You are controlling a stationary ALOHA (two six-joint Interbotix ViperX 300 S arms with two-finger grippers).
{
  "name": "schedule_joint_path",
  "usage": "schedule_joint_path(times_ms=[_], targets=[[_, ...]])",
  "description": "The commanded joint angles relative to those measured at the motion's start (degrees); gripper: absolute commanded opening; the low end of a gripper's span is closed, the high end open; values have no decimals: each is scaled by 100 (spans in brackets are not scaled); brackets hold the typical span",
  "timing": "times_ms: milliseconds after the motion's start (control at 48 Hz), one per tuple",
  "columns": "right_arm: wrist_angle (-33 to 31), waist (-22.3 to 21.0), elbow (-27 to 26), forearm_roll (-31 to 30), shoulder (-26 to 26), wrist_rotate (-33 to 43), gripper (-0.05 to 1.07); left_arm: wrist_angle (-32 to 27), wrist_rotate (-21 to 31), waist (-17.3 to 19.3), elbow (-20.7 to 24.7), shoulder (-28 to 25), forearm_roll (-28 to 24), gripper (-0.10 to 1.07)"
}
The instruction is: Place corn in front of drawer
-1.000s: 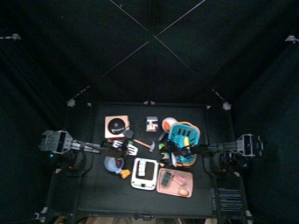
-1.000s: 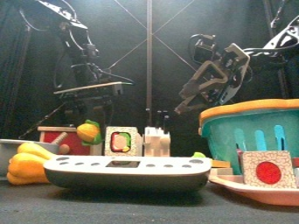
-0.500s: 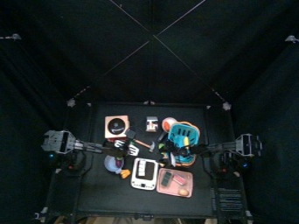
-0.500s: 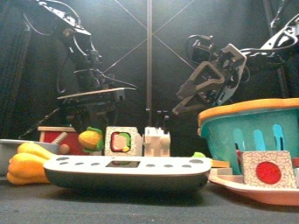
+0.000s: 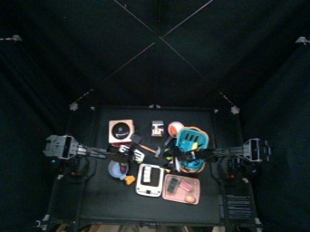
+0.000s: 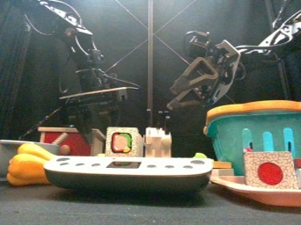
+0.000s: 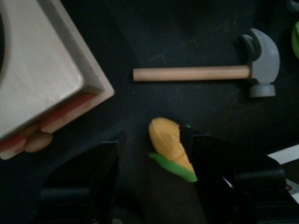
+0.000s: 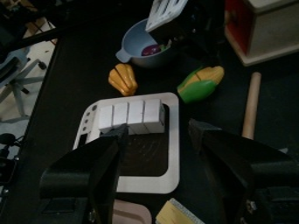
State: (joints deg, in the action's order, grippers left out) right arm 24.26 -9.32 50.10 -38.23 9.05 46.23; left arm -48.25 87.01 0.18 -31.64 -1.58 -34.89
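Observation:
The corn (image 7: 170,147), yellow with a green end, lies on the black table between the hammer (image 7: 211,72) and the wooden drawer box (image 7: 41,79). My left gripper (image 7: 156,149) is open and hangs low right over the corn, one jaw on each side of it. In the front view the white keypad device hides nearly all of the corn, beside the red drawer box (image 6: 59,141). The right wrist view shows the corn (image 8: 201,83) too. My right gripper (image 8: 162,136) is open and empty, held above the white keypad device (image 8: 131,131).
A teal basket (image 6: 253,132) and a pink tray (image 6: 265,189) stand at the right. The white keypad device (image 6: 129,171) lies at the front. A yellow squash-like toy (image 8: 122,79) and a purple-filled bowl (image 8: 146,44) lie near the corn.
My left gripper has let the corn down onto the table, behind the white keypad device in the front view. My right gripper has shifted slightly to the left and stays raised.

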Motion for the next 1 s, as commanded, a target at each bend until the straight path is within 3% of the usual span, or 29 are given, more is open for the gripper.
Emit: schedule_joint_path(times_ms=[0, 438, 583, 979], targets=[[26, 0, -211, 18, 79, -9, 91, 9, -70, 18, 149, 211, -53, 87], [-18, -35, -659, -176, -466, -35, 91, -26, -211, 18, -53, 475, -44, 87], [-264, -202, -817, -642, -457, 70, 91, -26, -237, 0, -70, 422, -53, 87], [-431, 123, -694, -387, -193, 70, 91, 0, -255, -114, -26, 334, -62, 87]])
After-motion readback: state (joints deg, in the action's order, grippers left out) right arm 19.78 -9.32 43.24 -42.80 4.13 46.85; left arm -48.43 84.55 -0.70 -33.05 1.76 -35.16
